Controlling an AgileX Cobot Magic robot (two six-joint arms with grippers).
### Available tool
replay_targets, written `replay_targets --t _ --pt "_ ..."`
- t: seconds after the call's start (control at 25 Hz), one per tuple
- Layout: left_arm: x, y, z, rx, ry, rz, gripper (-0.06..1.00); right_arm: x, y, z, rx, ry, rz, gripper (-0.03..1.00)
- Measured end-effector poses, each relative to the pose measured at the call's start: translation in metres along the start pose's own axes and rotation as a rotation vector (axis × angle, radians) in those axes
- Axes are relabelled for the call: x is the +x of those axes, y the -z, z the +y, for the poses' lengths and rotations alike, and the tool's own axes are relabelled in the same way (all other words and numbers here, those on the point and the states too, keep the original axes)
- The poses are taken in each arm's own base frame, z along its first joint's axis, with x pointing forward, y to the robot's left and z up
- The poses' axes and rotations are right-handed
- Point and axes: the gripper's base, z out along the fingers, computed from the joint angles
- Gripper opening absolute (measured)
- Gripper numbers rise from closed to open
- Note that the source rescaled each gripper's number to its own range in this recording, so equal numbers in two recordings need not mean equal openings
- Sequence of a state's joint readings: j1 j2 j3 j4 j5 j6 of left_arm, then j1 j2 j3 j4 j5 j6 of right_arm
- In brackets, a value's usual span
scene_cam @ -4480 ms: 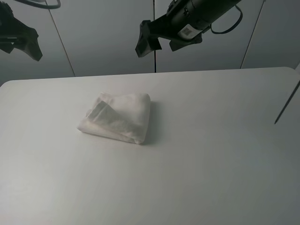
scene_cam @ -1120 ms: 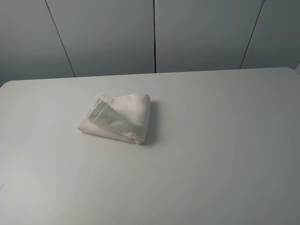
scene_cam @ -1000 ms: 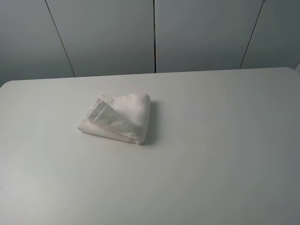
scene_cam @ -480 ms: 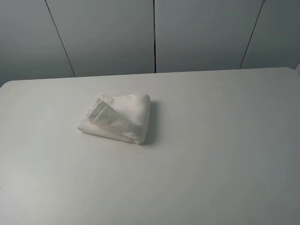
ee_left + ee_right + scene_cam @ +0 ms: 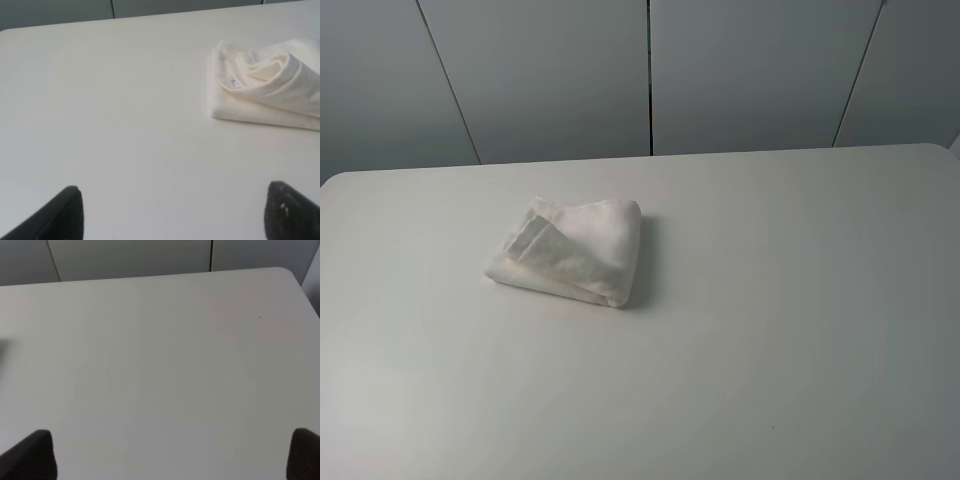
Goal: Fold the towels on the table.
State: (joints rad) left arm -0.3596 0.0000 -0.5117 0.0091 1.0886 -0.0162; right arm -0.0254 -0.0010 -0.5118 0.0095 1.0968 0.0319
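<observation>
The white towel [image 5: 570, 250] lies folded into a small thick bundle on the white table [image 5: 770, 330], left of the middle. It also shows in the left wrist view [image 5: 265, 85], with its small dark-printed label [image 5: 234, 81] on an inner layer. Neither arm shows in the exterior high view. My left gripper [image 5: 175, 212] is open and empty, well short of the towel, with its dark fingertips [image 5: 65, 210] wide apart. My right gripper [image 5: 170, 455] is open and empty over bare table, with its fingertips [image 5: 305, 452] wide apart.
Grey wall panels [image 5: 650, 70] stand behind the table's far edge. The table's rounded far corner [image 5: 287, 272] shows in the right wrist view. No other objects are on the table.
Both arms, seen high at the back 4.5 s ago, have left the exterior high view. The towel has not moved.
</observation>
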Motion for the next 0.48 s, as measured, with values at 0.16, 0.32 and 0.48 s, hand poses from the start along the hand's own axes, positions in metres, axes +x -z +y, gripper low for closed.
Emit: replay_targets --t 0.16,0.32,0.48 --pt "0.0000 0.0000 0.0000 0.000 0.000 0.000 0.93 0.0000 0.0000 0.0000 0.000 0.000 0.000 0.99" --pt "0.0000 0.0000 0.0000 0.000 0.000 0.000 0.93 0.0000 0.0000 0.0000 0.000 0.000 0.000 0.99" --pt "0.0000 0.0000 0.0000 0.000 0.000 0.000 0.93 0.0000 0.0000 0.0000 0.000 0.000 0.000 0.99"
